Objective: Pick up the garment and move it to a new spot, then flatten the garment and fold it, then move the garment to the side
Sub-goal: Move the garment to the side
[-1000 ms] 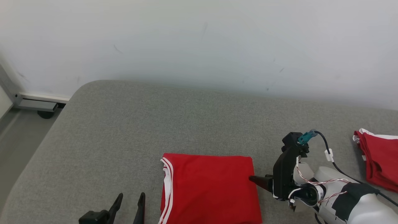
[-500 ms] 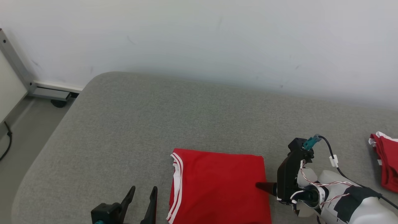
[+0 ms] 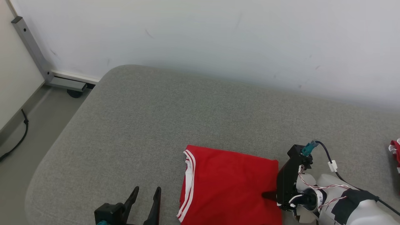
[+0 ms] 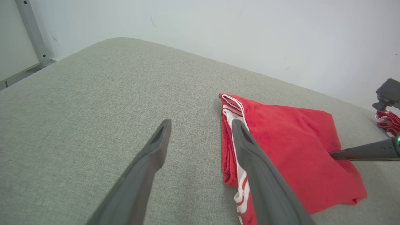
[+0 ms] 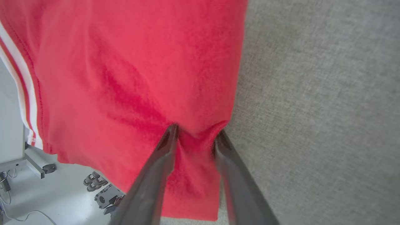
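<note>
Head view: a pale wall (image 3: 218, 37) behind a grey fabric-covered bed (image 3: 187, 103); a metal frame (image 3: 31, 47) stands at the upper left. The folded red garment (image 3: 231, 184), white-striped along its left edge, lies at the lower centre. The left gripper (image 3: 147, 189), lower left, has its fingers apart and is just beside the garment. The right gripper (image 3: 265, 195) reaches the garment's right edge. A second red cloth (image 3: 395, 150) shows at the right border

Left wrist view: the left gripper (image 4: 200, 125) hangs empty over the bed (image 4: 93, 93), fingers spread; the garment (image 4: 290, 134) lies right of centre

Right wrist view: the right gripper (image 5: 197, 131) has its fingers apart, tips pressed on the garment (image 5: 125, 62) with a pucker of cloth between them, not clamped tight
</note>
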Controlling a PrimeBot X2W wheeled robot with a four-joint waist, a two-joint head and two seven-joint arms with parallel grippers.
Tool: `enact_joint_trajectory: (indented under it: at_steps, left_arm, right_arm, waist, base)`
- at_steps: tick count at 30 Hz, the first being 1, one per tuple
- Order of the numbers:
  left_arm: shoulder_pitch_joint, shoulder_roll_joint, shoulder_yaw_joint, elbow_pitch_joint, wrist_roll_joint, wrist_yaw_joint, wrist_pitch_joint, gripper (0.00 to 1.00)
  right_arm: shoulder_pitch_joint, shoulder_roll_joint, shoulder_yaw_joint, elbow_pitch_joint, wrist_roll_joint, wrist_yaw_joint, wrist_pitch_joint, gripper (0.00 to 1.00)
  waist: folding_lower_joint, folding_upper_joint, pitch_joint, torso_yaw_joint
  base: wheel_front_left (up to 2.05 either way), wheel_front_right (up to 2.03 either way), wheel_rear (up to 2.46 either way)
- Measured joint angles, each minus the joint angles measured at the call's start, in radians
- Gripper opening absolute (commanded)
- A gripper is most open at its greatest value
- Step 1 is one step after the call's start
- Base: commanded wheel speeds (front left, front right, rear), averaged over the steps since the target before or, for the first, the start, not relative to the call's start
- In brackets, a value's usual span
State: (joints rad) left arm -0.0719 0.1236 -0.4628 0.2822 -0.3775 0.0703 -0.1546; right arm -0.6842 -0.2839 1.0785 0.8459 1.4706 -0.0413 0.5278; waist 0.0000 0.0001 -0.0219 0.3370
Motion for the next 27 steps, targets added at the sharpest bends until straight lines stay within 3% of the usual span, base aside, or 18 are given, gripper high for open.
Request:
enact_joint_trajectory:
  at_steps: [13,27]
  left_arm:
    - [0.001,0.003,0.019,0.015,-0.001,0.002,-0.006,1.00]
    - [0.004,0.007,0.023,0.012,-0.002,0.003,-0.015,1.00]
  right_arm:
    - [-0.065,0.017,-0.044,0.050,0.008,0.007,-0.008,0.00]
    - [-0.238,-0.029,-0.060,0.109,-0.011,0.025,0.011,0.00]
  waist:
    - [0.0000,0.0000,0.000,-0.004]
    - [0.0000,0.0000,0.008,-0.066]
  base:
    - [0.00,0.00,0.00]
    - [0.00,0.00,0.00]
